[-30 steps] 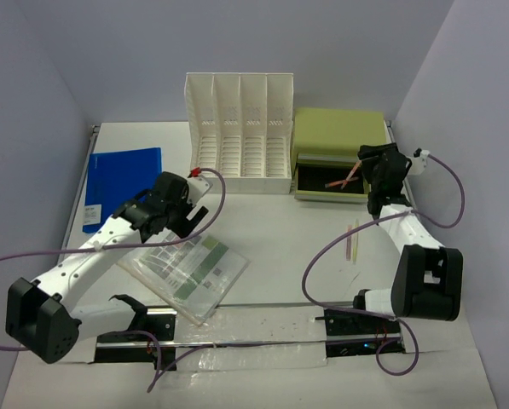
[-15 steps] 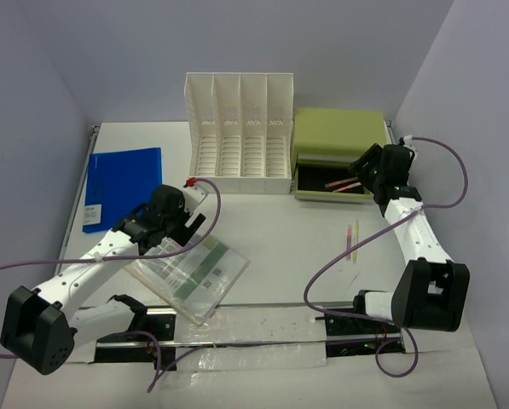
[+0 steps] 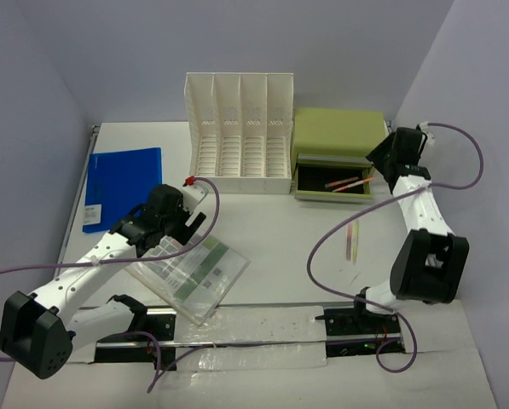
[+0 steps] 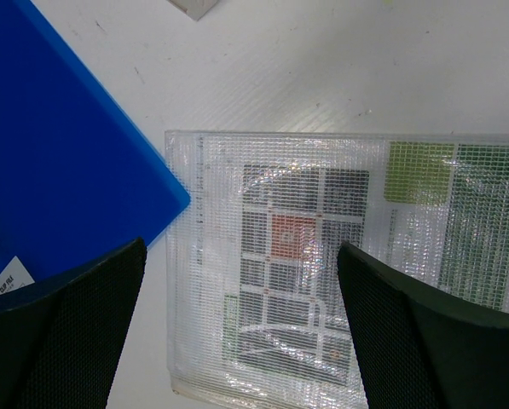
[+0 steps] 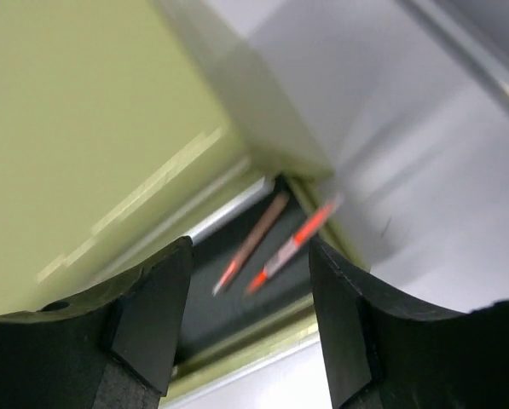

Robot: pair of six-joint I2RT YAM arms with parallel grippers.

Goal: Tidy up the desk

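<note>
Over plastic sleeve (image 4: pixel 275 192), left claw (image 4: pixel 237 294) spread

- The desk (image 3: pixel 280 230) is plain white.
- The folder (image 3: pixel 122 181) is solid bright blue, with a small white label.
- The file rack (image 3: pixel 239 128) is white and slotted.
- The drawer box (image 3: pixel 338 135) is olive green and dark inside.
- The drawer pens (image 3: pixel 346 183) are orange-red.
- The loose pens (image 3: pixel 351 241) are pink and yellow-green.
- The pouch (image 4: pixel 322 273) is clear with a fine mesh grid, over grey, lime-green and orange-red printing.

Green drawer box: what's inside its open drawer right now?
Two orange-red pens lie on the dark floor of the drawer. Its rear sits under the top of the green drawer box, so anything there is hidden.
</note>
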